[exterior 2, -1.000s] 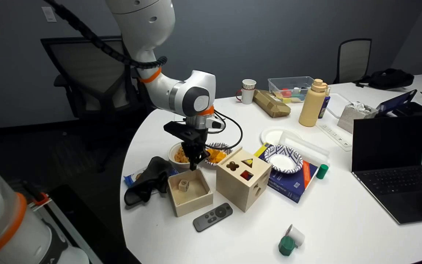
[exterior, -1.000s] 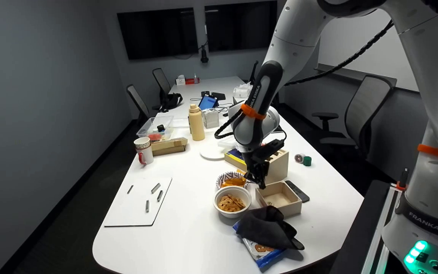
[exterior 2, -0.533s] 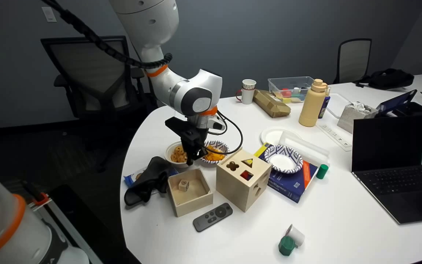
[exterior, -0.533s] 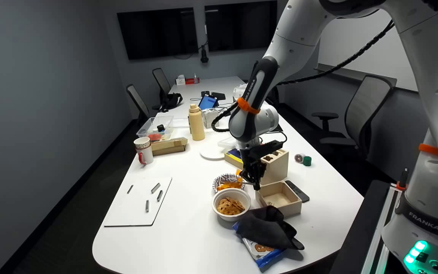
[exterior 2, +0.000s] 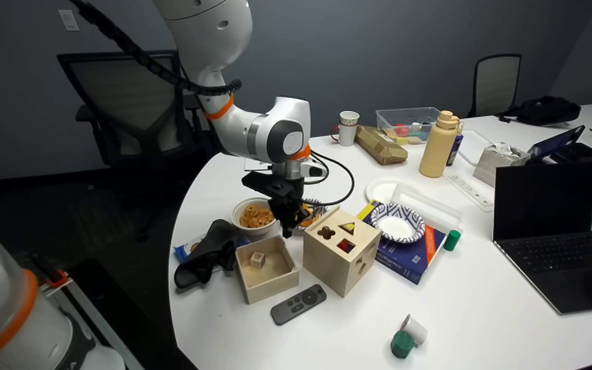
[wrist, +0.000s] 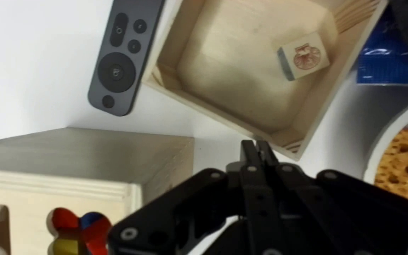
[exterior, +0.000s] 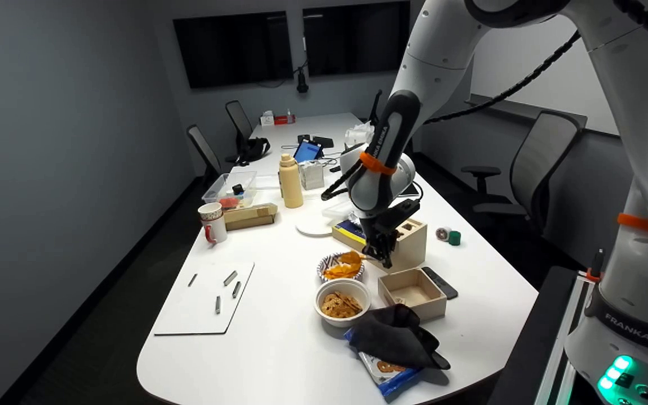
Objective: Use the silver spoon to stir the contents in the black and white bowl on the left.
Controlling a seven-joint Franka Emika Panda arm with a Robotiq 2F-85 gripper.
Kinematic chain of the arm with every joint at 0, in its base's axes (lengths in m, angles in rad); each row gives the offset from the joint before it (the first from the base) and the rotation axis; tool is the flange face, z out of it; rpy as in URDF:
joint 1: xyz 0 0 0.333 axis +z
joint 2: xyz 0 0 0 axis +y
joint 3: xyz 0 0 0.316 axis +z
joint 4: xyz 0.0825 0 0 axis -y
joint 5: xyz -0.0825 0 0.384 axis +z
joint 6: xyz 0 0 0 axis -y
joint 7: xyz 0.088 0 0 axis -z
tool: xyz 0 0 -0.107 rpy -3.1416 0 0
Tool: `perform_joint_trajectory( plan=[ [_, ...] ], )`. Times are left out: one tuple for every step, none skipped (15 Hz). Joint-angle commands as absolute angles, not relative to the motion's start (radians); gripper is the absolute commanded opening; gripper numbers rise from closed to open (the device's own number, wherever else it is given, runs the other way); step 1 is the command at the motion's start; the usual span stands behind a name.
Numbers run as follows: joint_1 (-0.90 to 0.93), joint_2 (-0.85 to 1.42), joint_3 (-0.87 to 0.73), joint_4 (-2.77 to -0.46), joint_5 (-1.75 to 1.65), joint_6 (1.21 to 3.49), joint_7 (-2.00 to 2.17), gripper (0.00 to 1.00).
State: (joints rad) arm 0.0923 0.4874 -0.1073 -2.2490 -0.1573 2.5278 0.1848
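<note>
Nearest in an exterior view lies the dark cloth [exterior: 394, 334], with the white bowl [exterior: 340, 323] just beyond it and the wooden tray [exterior: 430, 310] to that bowl's right. Past these hangs the gripper [wrist: 256, 145], its fingertips drawn together in the wrist view; since the silver spoon [exterior: 368, 258] juts from it in an exterior view, I judge that it is pinching the handle. Half a second ago it stood slightly closer to the tray and the white bowl; now, in both exterior views, it has shifted a little away from them, toward the wooden cube [exterior: 413, 247], and the orange-yellow contents [exterior: 340, 272] rise in a higher mound on the far side of the black and white bowl [exterior: 328, 262]. That suggests the stirring is under way, the stroke shoving pieces across the bowl, some perhaps near spilling over the rim. The spoon points leftward from the gripper in an exterior view and reaches the pieces; its long axis runs sideways there, nearly level to the eye, but its head is buried or too small to make out, so any dip is uncertain. Farther off stands the tan bottle [exterior: 291, 183], well apart from the work.
</note>
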Motion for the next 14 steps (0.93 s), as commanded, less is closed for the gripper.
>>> perform_joint_trajectory(
  plan=[
    [0.196,0.520,-0.189,-2.237,-0.335,2.545,0.306,0.01],
    [0.212,0.526,-0.197,-2.235,-0.369,2.541,0.323,0.01],
    [0.221,0.530,-0.197,-2.235,-0.391,2.533,0.330,0.01],
    [0.222,0.535,-0.190,-2.235,-0.399,2.528,0.327,0.01],
    [0.222,0.539,-0.180,-2.235,-0.398,2.523,0.320,0.01],
    [0.211,0.542,-0.161,-2.235,-0.381,2.515,0.294,0.01],
    [0.199,0.543,-0.144,-2.236,-0.359,2.509,0.273,0.01],
    [0.191,0.545,-0.131,-2.234,-0.345,2.505,0.259,0.01],
    [0.179,0.545,-0.116,-2.233,-0.327,2.501,0.242,0.01],
    [0.158,0.544,-0.094,-2.233,-0.297,2.492,0.215,0.01],
    [0.143,0.542,-0.077,-2.232,-0.270,2.482,0.194,0.01],
    [0.118,0.540,-0.052,-2.229,-0.229,2.470,0.161,0.01],
    [0.090,0.538,-0.027,-2.224,-0.181,2.455,0.126,0.01],
    [0.065,0.538,-0.008,-2.220,-0.135,2.443,0.097,0.01]
  ],
)
